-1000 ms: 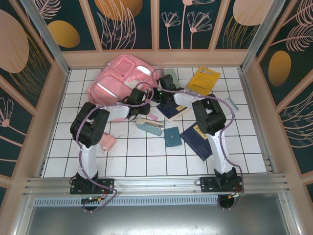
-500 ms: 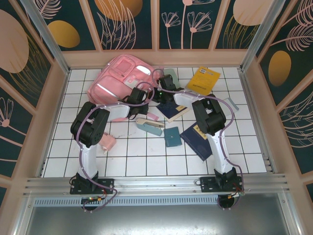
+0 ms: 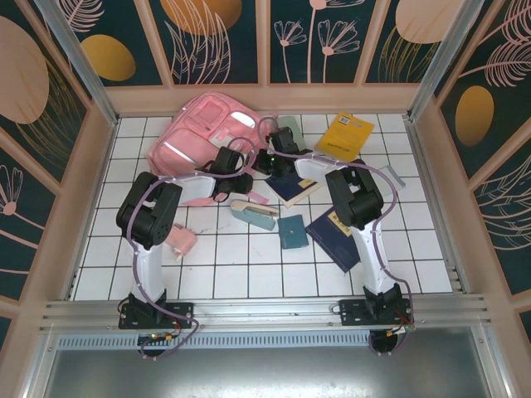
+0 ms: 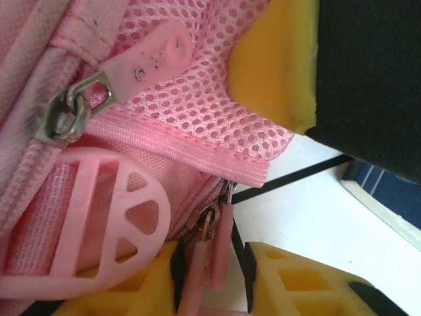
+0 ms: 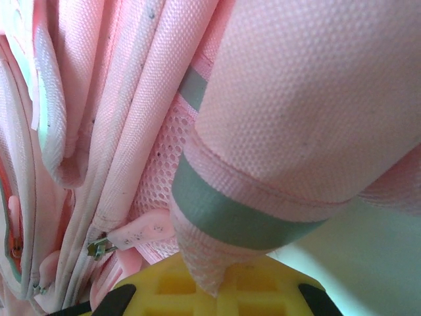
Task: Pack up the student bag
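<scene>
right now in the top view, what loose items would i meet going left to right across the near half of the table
small pink pouch → teal and beige case → teal wallet → navy book

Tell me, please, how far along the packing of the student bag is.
Done: nothing visibly packed. In hand: the right tool pinches fabric of the student bag while the left tool, jaws apart, straddles its zip pulls, so opening seems under way. Left: the yellow book, two navy books, teal notebook, pencil case and small pink pouch lie out on the table.
</scene>
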Robot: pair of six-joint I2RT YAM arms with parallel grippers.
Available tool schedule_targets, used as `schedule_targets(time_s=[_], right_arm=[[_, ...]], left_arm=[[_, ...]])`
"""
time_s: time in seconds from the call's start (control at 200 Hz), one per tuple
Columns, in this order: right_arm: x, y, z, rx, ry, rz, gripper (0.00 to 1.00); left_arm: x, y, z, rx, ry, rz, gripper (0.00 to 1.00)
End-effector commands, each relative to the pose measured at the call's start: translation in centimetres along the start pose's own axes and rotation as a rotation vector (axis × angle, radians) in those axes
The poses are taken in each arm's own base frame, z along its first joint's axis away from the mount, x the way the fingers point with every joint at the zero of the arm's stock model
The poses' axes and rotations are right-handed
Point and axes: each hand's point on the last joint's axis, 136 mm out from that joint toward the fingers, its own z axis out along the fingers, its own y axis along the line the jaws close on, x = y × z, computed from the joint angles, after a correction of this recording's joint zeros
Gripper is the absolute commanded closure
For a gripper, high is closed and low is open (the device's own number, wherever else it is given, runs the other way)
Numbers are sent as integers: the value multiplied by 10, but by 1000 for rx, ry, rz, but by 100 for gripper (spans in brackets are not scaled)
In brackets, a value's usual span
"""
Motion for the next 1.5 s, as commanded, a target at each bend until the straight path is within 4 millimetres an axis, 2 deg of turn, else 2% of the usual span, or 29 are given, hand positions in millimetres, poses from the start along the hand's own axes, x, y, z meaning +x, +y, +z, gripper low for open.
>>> schedule_targets(time_s=[0.0,0.205,0.53,0.765,1.041,1.121,1.491], right_arm=[[-5,18,-8,-44,-22,-33,100],[-5,18,-7,-45,-20,-33,100],[-4,17,-6,-43,-18,-33,100],[-3,15,-6,-41,-16,-30,100],[-2,16,-5,-41,-15,-29,100],[-2,16,-5,-42,-16,-29,100],[-2,16,-6,-42,-14,-25,100]], left_arm=[[22,17,-7,15,73,-76,66],[17,10,-11,94,63,-109,62],[19,15,-13,119,59,-141,63],[13,16,-22,144,31,-155,71],[26,25,-12,106,75,-152,75],[31,28,-8,94,94,-147,79],[50,34,10,10,158,-85,76]])
